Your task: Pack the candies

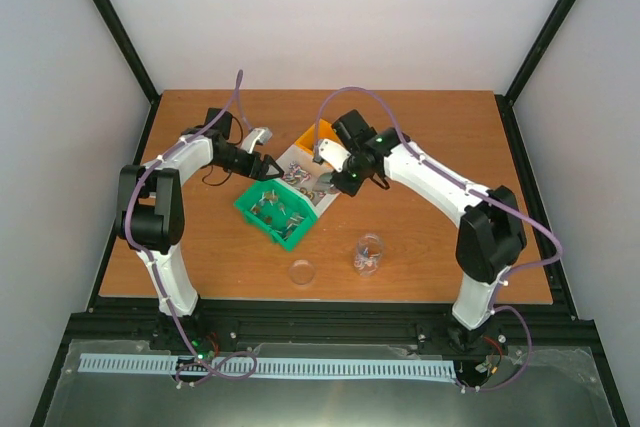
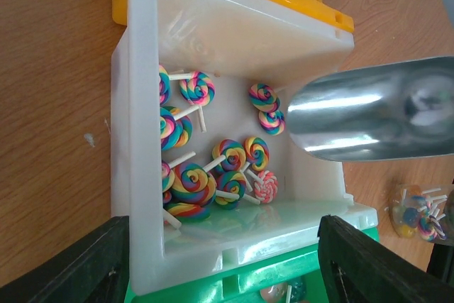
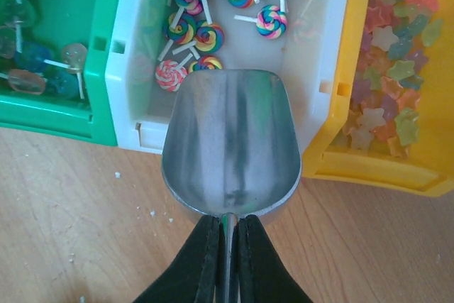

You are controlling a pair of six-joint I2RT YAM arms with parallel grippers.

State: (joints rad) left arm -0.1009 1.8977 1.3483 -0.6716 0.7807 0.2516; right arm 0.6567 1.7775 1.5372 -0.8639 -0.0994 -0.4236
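Observation:
The candies are rainbow swirl lollipops (image 2: 191,182) lying in a white bin (image 2: 135,104); they also show in the right wrist view (image 3: 195,30). My right gripper (image 3: 227,246) is shut on the handle of a silver scoop (image 3: 230,147). The scoop is empty and hovers over the white bin's (image 3: 330,54) near edge. My left gripper (image 2: 223,274) is open, its fingers wide apart on either side of the white bin's end. From above, the left gripper (image 1: 268,167) and the right gripper (image 1: 335,179) flank the white bin (image 1: 298,179).
A yellow bin (image 3: 369,168) of pastel star candies (image 3: 394,69) touches the white bin on one side. A green bin (image 3: 106,54) with translucent lollipops touches it on the other. A small clear jar (image 1: 368,253) holding a few lollipops and its lid (image 1: 301,272) stand nearer the arms' bases.

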